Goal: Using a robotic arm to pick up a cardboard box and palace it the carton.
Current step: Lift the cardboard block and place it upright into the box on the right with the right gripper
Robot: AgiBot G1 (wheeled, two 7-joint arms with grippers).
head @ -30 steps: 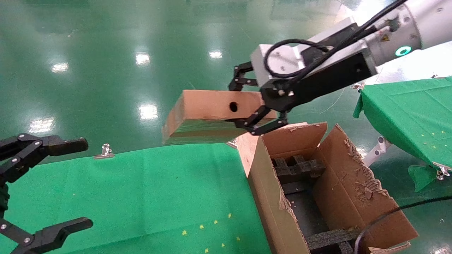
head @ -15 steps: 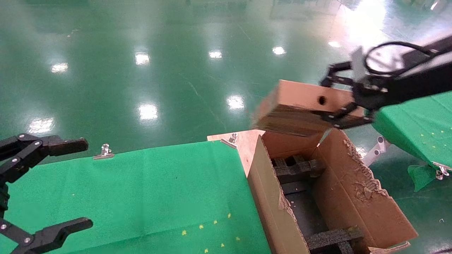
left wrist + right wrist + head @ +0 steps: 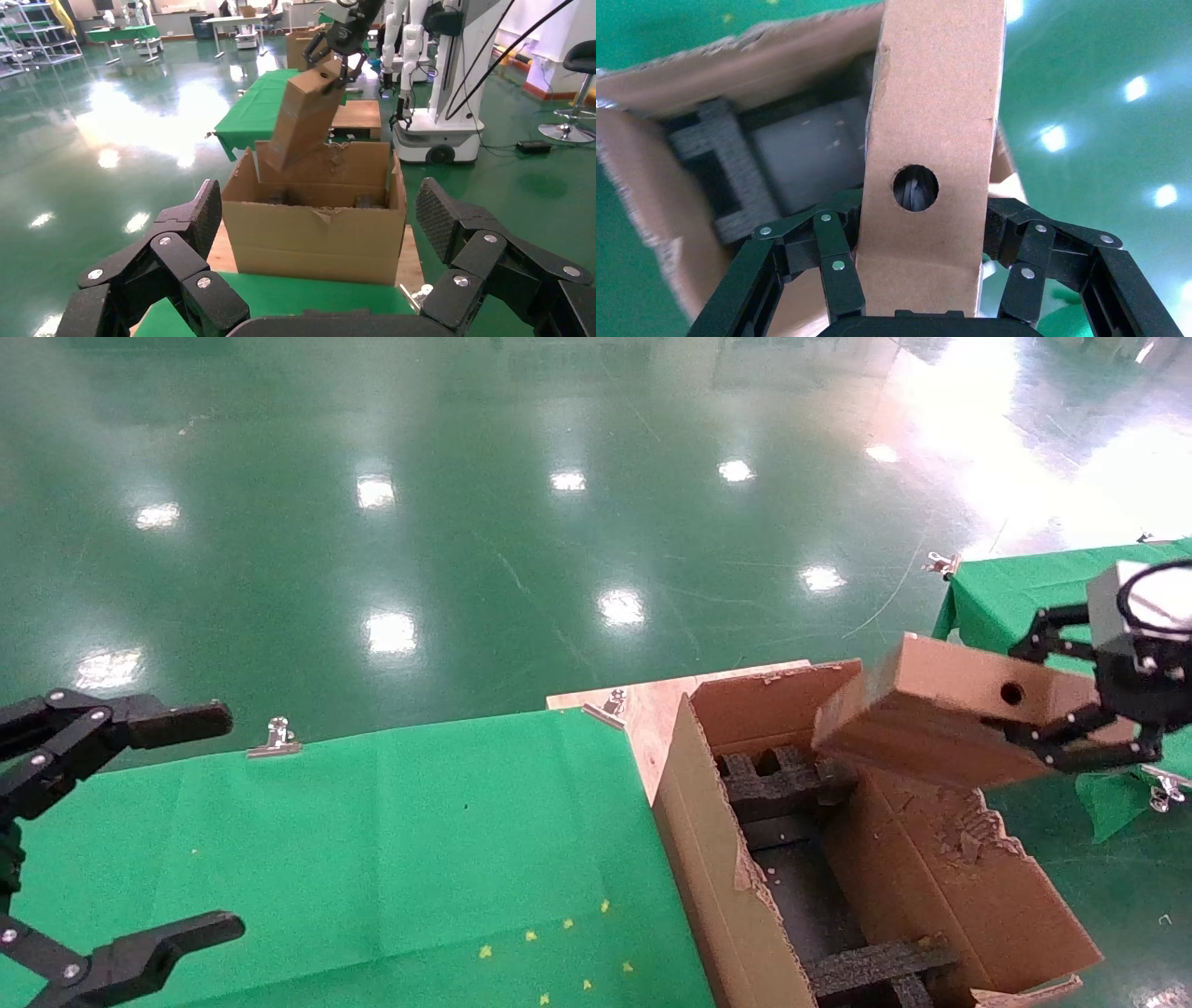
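Observation:
My right gripper [image 3: 1071, 714] is shut on the small brown cardboard box [image 3: 941, 724] with one round hole. It holds the box tilted, its free end pointing down over the far right corner of the large open carton [image 3: 717, 859]. The carton has torn flaps and black foam inserts [image 3: 782, 780] inside. In the right wrist view the fingers [image 3: 835, 263] clamp both sides of the box [image 3: 933, 126] above the carton's inside [image 3: 800, 151]. In the left wrist view the box [image 3: 302, 112] hangs over the carton [image 3: 316, 232]. My left gripper [image 3: 140, 822] is open and empty at the left edge.
A green cloth-covered table [image 3: 372, 859] lies left of the carton, with a metal clip [image 3: 277, 736] on its far edge. A second green table [image 3: 1024, 584] stands at the right. The carton rests on a wooden board [image 3: 643, 705]. Glossy green floor lies beyond.
My right gripper has carried the cardboard box to the right and downward, from left of the carton to over its far right corner. The left gripper has not moved.

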